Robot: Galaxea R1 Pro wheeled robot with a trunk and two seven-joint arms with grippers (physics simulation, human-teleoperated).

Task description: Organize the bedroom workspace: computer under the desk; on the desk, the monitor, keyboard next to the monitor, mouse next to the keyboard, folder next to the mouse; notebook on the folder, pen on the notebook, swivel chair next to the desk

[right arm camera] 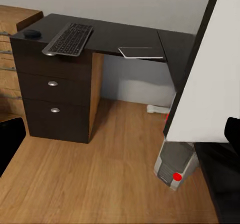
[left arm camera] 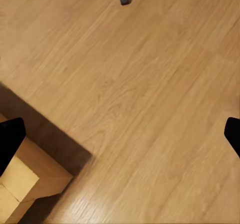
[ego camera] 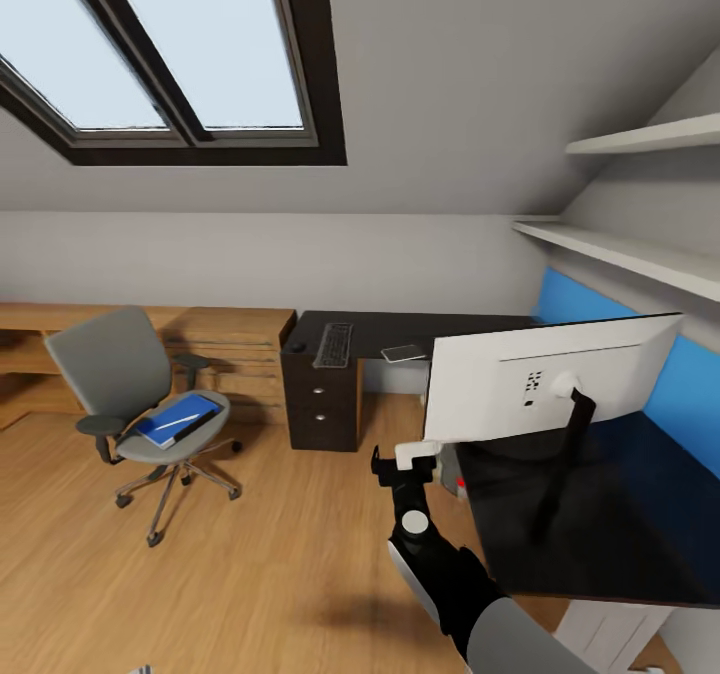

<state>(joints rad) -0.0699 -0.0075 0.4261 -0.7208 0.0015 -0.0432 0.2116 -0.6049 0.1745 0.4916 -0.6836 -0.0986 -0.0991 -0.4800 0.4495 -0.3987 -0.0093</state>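
Right end effector at monitor corner, chair apart.
Head: right end effector point(ego camera: 405, 457) open near monitor point(ego camera: 545, 374) lower corner over table point(ego camera: 600, 514); folder point(ego camera: 178, 420), pen point(ego camera: 176, 421) on swivel chair point(ego camera: 135, 394). Left wrist: left end effector point(left arm camera: 120, 134) wide open, empty. Right wrist: keyboard point(right arm camera: 69, 39), mouse point(right arm camera: 32, 33), notebook point(right arm camera: 140, 52) on table; computer point(right arm camera: 174, 165) beneath.

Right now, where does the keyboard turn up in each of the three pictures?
Head view: the keyboard lies on the far end of the desk, above the drawer unit.
Left wrist view: no keyboard, mostly wooden floor.
Right wrist view: the keyboard lies on the desk above the silver-knobbed drawers.
Shared landmark: the mouse beside it.
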